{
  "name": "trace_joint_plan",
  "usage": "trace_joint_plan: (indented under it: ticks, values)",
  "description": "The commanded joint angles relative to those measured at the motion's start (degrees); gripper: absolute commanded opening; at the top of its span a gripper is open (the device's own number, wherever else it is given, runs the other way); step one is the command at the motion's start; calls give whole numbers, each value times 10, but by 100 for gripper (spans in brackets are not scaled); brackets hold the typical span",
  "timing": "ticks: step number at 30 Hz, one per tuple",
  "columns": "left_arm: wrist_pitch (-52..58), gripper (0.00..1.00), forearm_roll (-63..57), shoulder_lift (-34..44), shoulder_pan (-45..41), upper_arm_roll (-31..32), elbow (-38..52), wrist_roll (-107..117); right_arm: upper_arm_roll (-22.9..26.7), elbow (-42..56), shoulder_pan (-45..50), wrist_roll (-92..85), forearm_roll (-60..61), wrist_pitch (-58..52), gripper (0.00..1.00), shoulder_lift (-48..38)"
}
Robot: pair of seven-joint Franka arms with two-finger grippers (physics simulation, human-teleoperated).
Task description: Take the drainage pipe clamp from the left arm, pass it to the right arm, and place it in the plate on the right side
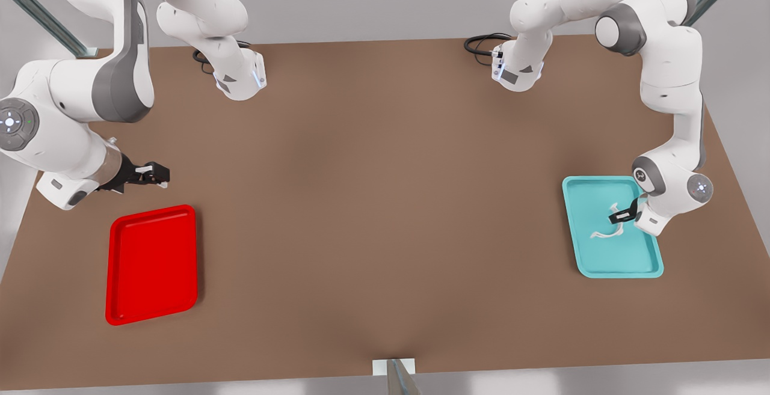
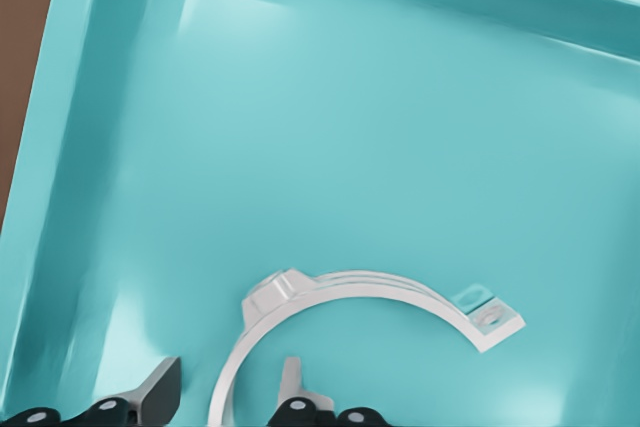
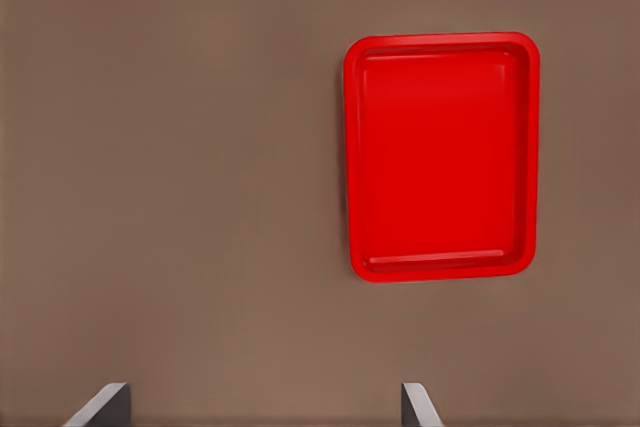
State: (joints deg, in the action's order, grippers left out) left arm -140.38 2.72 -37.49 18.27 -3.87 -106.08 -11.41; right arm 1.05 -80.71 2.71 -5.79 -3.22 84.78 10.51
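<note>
The small white half-ring drainage pipe clamp lies in the teal shallow tray, its strip between the left gripper's spread fingers, while the right gripper waits open near the red rectangular plate.

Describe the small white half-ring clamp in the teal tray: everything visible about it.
The drainage pipe clamp is a thin white half-ring strip, plastic-looking, with a small flat tab at each visible end; one tab has a hole. It lies in the teal shallow rectangular tray, at the front view's right. The left gripper is at it, open, with one finger outside the strip's curve and the other inside. Whether the fingers touch the strip cannot be told. Part of the arc is cut off in the left wrist view.
</note>
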Motion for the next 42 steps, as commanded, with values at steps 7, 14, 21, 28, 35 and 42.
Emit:
trace_joint_plan:
  ticks: [7, 14, 21, 28, 35, 42]
  values:
    - [6, 62, 1, 6, 1, 0, -11, -39, 0, -1, 0, -4, 1, 0, 100, 0]
    - [14, 62, 1, 15, 0, 0, -11, -37, 0, -1, 0, -4, 1, -1, 100, 0]
    - [14, 46, 1, 14, -2, 0, -11, -36, 0, -4, 0, -4, 1, 0, 100, -1]
    - [14, 38, 0, 14, -5, 0, -9, -35, 0, -5, -1, -4, 1, -1, 100, -1]
    - [12, 21, -2, 12, -8, 0, -5, -30, 0, -5, -1, -4, 1, -1, 100, -1]
    - [12, 21, -3, 9, -10, 0, -5, -30, 0, -6, -1, -4, 1, -1, 100, -1]
